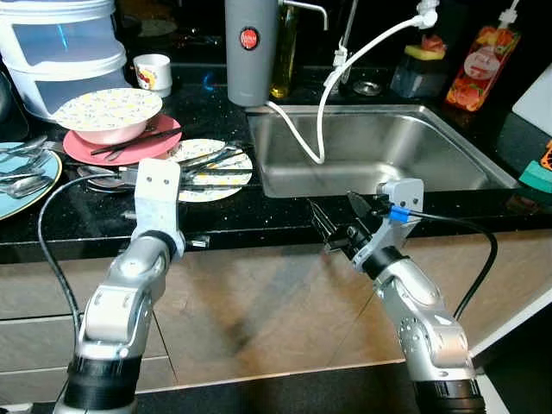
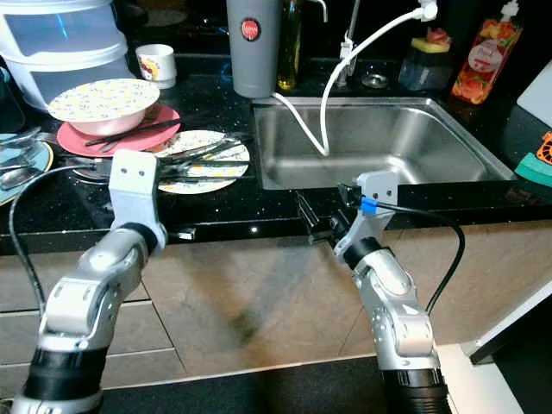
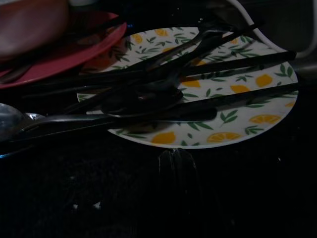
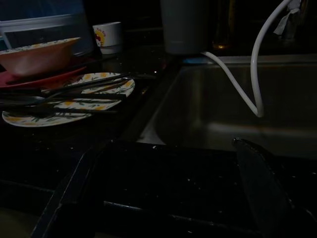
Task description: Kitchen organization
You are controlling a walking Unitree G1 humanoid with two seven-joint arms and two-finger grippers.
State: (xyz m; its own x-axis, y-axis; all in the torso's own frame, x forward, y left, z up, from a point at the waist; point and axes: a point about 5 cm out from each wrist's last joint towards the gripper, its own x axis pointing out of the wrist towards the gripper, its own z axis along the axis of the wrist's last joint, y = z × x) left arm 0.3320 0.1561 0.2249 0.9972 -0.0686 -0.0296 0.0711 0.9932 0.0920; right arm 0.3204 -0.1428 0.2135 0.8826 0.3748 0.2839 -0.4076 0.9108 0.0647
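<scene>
On the speckled black counter (image 1: 285, 211), a round lemon-print plate (image 1: 226, 184) is seen at 9 o'clock from the steel sink (image 1: 379, 151), loaded with black and metal cutlery (image 1: 207, 159). Left gripper (image 3: 178, 166) is held at the counter's front edge, just short of the plate; its finger spread cannot be told. Right gripper (image 1: 336, 220) is held at the counter's front edge, fingers (image 1: 321, 220) parted, nothing grasped. A white hose (image 1: 321, 112) is draped into the sink.

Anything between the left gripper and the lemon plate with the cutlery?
Nothing visible. The left gripper sits at the counter edge facing the lemon plate; bare black counter lies between. Black utensils lie across the plate.
</scene>
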